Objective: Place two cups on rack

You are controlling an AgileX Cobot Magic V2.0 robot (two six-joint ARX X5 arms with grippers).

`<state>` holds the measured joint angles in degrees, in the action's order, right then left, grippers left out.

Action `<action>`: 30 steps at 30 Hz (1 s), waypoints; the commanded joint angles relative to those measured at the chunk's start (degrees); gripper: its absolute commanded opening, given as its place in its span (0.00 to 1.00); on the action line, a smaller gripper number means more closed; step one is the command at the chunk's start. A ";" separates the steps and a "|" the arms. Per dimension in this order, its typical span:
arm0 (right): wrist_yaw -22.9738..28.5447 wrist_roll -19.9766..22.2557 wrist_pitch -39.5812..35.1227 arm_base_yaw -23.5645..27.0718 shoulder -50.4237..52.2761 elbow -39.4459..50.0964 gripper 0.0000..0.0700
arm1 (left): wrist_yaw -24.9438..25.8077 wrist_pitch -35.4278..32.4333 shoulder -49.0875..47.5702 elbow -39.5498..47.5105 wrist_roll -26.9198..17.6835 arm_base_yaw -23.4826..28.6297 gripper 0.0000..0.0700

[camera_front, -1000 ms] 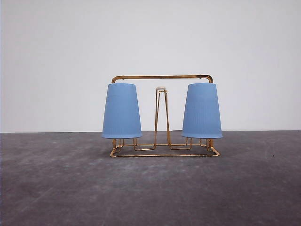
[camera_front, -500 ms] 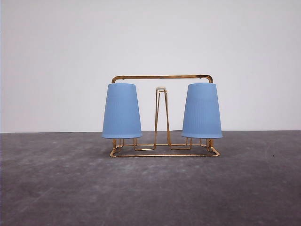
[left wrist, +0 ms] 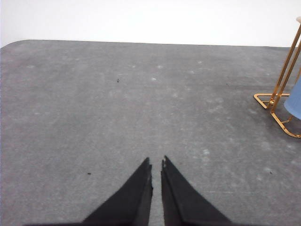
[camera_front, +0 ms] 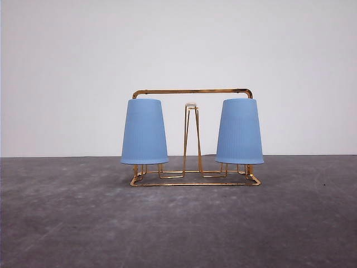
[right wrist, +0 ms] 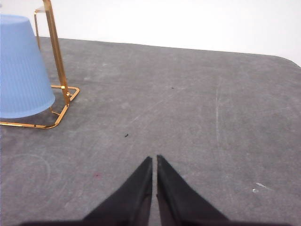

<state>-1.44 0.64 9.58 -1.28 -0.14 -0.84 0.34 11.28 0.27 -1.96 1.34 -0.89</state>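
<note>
Both cups, the left cup (camera_front: 144, 132) and the right cup (camera_front: 240, 132), sit upside down on the rack (camera_front: 192, 92). The left tool (left wrist: 156, 163) and right tool (right wrist: 154, 159) are closed and empty above the desk (camera_front: 178, 223), the rack well ahead of each.

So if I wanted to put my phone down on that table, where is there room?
Nearly anywhere on the grey table: the wide strip in front of the gold rack, and the stretches left and right of it. The rack is the crowded spot, with a blue cup upside down at one end and another cup at the other.
</note>
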 commanded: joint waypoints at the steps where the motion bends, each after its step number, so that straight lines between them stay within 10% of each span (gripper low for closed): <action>1: 0.01 -0.02 -0.60 -0.02 -0.07 0.17 0.02 | 0.04 0.30 -0.02 0.83 0.42 -0.04 0.02; 30: 0.01 -0.02 -0.61 -0.02 -0.07 0.17 0.02 | 0.04 0.28 -0.02 0.83 0.42 -0.04 0.02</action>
<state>-1.45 0.64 9.58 -1.28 -0.14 -0.84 0.34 11.27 0.27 -1.96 1.34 -0.89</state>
